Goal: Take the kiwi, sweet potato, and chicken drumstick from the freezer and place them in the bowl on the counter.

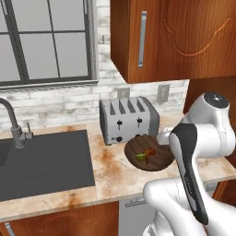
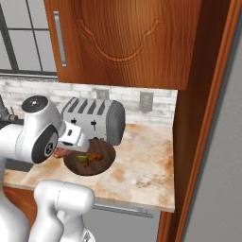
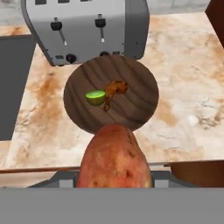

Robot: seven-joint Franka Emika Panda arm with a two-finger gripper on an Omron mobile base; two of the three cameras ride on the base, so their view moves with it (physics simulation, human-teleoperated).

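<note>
Two of three done: kiwi [image 3: 95,97] and chicken drumstick [image 3: 114,90] lie in the bowl [image 3: 135,105] on the worktop [image 3: 183,87] by the toaster [image 3: 87,28]; our pincer [image 3: 114,175] is clamped on the sweet potato [image 3: 114,157], near the bowl, drop pending.

You will find little to read here: no lettering, brand, number or sign stands on any surface but our arm. The toaster [image 3: 87,28] carries only plain dark levers and round knobs on its front, with no markings beside them. The wall outlets behind the toaster are blank, and the cabinet doors above it show carved grooves and wood grain, no writing.
</note>
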